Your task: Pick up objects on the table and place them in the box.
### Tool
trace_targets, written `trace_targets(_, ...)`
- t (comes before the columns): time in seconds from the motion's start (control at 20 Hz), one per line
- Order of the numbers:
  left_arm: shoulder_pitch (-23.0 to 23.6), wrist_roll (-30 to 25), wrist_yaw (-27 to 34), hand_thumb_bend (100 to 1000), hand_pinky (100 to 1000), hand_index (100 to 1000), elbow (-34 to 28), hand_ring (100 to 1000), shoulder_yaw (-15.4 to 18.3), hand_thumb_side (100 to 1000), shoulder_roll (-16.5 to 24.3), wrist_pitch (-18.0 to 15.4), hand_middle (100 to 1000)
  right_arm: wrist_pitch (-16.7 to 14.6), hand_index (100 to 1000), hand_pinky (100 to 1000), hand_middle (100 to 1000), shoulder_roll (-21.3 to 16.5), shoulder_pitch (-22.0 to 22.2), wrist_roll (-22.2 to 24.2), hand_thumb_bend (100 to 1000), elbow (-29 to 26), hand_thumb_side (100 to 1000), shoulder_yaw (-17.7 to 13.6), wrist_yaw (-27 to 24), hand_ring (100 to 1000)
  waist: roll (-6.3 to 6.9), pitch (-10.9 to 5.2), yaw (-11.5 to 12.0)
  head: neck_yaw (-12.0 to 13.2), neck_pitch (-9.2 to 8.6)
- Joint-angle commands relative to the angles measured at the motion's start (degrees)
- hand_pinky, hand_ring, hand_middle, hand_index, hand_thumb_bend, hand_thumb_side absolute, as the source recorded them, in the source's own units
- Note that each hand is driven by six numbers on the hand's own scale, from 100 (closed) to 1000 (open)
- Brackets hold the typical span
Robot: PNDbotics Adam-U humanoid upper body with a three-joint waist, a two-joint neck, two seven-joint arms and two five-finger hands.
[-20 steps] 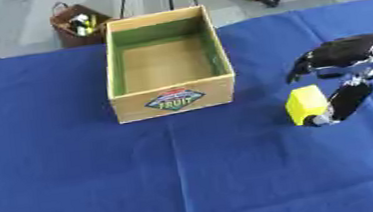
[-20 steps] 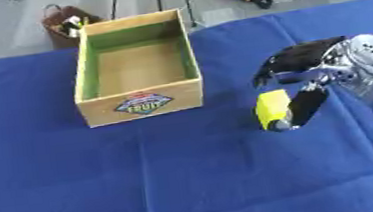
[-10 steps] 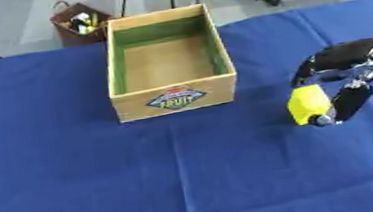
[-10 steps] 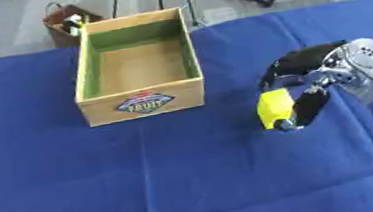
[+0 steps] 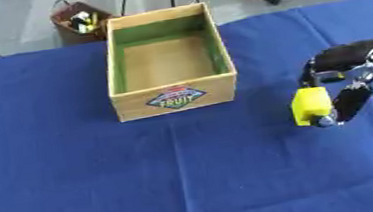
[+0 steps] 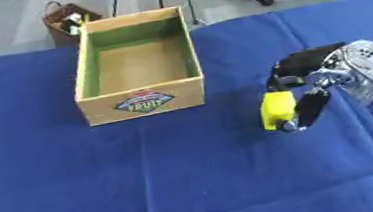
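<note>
Black and silver, my right hand (image 6: 315,83) has its fingers and thumb curled round a small yellow block (image 6: 277,109), holding it over the blue cloth tabletop (image 6: 181,179), to the right of the open wooden box with green inner walls and a "FRUIT" label (image 6: 138,73). I see nothing lying inside the box.

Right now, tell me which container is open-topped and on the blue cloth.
The wooden fruit box, standing on the blue cloth. The brown basket stands on the floor beyond.
</note>
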Motion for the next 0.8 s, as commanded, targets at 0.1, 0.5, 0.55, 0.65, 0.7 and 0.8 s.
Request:
trace_targets(0.1,-0.72,-0.20,0.13,117,413,697,-1.00,592,-0.14,1000,0.43,-0.02,560,1.08,556,638,445,-1.22,-0.96,-3.33,223,-0.25,515,-1.10,-1.26,711,-0.18,-1.14,0.01,-0.07,-0.83)
trace_targets(0.5,-0.71,-0.20,0.15,119,413,697,-1.00,593,-0.15,1000,0.43,-0.02,560,3.61,447,574,345,-1.64,-0.83,-10.40,100,-0.75,595,-1.34,-3.19,625,-0.38,-1.38,-0.07,0.00,-0.46)
trace_targets(0.55,-0.72,-0.19,0.15,119,413,697,-1.00,593,-0.14,1000,0.45,-0.03,560,3.72,447,574,345,-1.75,-0.81,-10.66,100,-1.00,595,-1.43,-3.43,625,-0.39,-1.39,-0.08,0.01,-0.42)
trace_targets(0.65,-0.69,-0.16,0.14,120,414,697,-1.00,593,-0.12,1000,0.48,-0.02,561,4.04,439,568,330,-2.23,-1.32,-11.57,100,-2.43,609,-2.21,-4.19,616,-0.47,-1.50,-0.08,0.03,-0.19)
trace_targets(0.7,-0.68,-0.15,0.14,120,414,697,-1.00,594,-0.12,1000,0.51,-0.02,561,4.28,437,568,327,-2.62,-1.74,-12.13,100,-3.43,615,-2.63,-4.63,616,-0.53,-1.56,-0.07,0.00,-0.10)
trace_targets(0.8,-0.65,-0.19,0.15,120,414,697,-1.00,594,-0.17,1000,0.56,0.01,561,4.95,433,567,317,-3.35,-2.65,-12.93,100,-5.09,626,-3.28,-5.54,612,-0.64,-1.67,0.03,-0.10,0.03)
